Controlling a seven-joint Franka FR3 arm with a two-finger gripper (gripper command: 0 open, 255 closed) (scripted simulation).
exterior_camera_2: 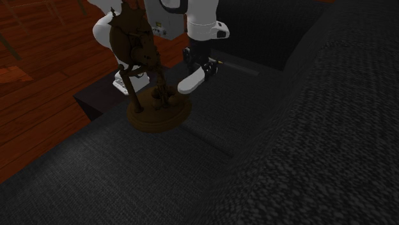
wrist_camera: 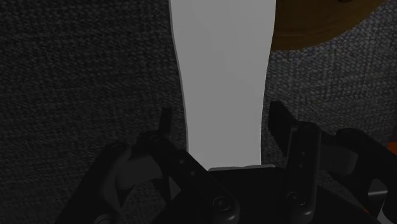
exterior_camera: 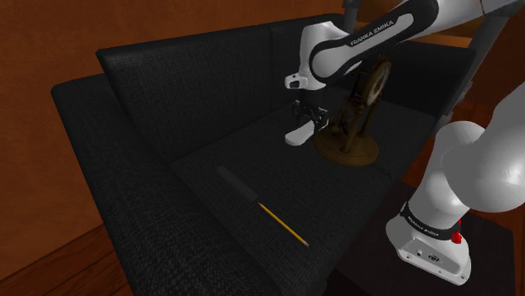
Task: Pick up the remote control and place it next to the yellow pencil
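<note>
Shoulder view, left to right.
- Black woven-fabric sofa (exterior_camera: 151,118) carries everything.
- Slim dark cylindrical stick (exterior_camera: 234,183) near seat front.
- Thin yellow pencil (exterior_camera: 282,223) at stick's 4 o'clock, near it.
- White elongated remote control (exterior_camera: 298,134) on rear of seat, at pencil's 1 o'clock, well apart from it.
- All-black end effector (exterior_camera: 307,119) over remote, wide. Fingers (wrist_camera: 167,124) flank remote with gap each side, not clasping.
- Brown ornament on round base (exterior_camera: 347,150) just beside remote, at its 3 o'clock.

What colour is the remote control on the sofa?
Plain white, with no markings that I can make out. The remote control shows best in the wrist view.
</note>
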